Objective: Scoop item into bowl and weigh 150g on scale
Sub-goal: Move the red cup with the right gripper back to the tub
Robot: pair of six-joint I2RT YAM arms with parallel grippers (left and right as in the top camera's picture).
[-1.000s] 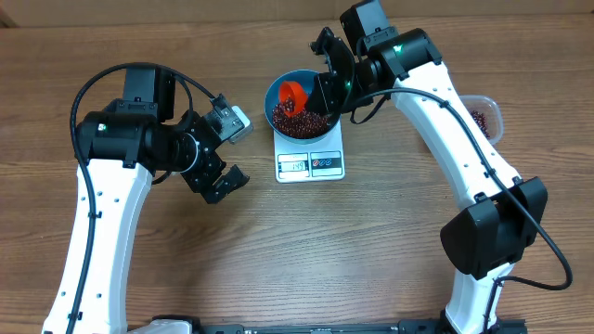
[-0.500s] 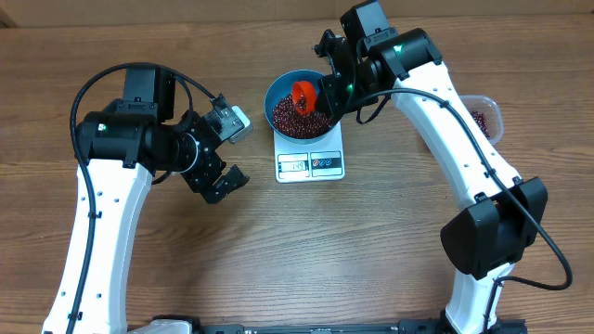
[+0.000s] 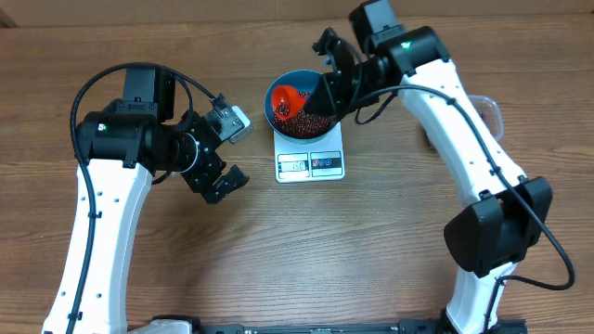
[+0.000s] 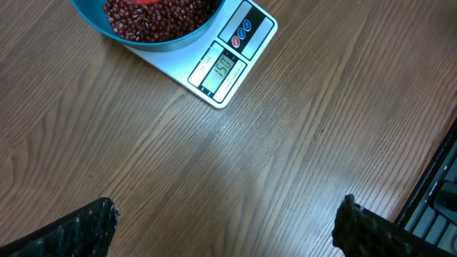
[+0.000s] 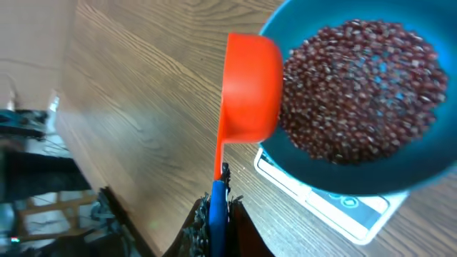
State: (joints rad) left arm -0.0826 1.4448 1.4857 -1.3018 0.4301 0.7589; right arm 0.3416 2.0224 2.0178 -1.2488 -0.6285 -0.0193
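The blue bowl stands on the white scale and holds a heap of dark red-brown beans. My right gripper is shut on the blue handle of a red scoop, which hangs over the bowl's left rim. In the right wrist view the scoop shows its outer side beside the beans; the right gripper pinches the handle. My left gripper stands open to the left of the scale, holding nothing. Its view shows the bowl, the scale and the left gripper.
A clear plastic tub sits at the right behind my right arm, mostly hidden. Bare wooden table lies in front of the scale and between the two arms.
The right gripper has swung the scoop over the bowl, first toward the middle and then back to the left rim. The right arm shifted slightly. The left arm has not moved.
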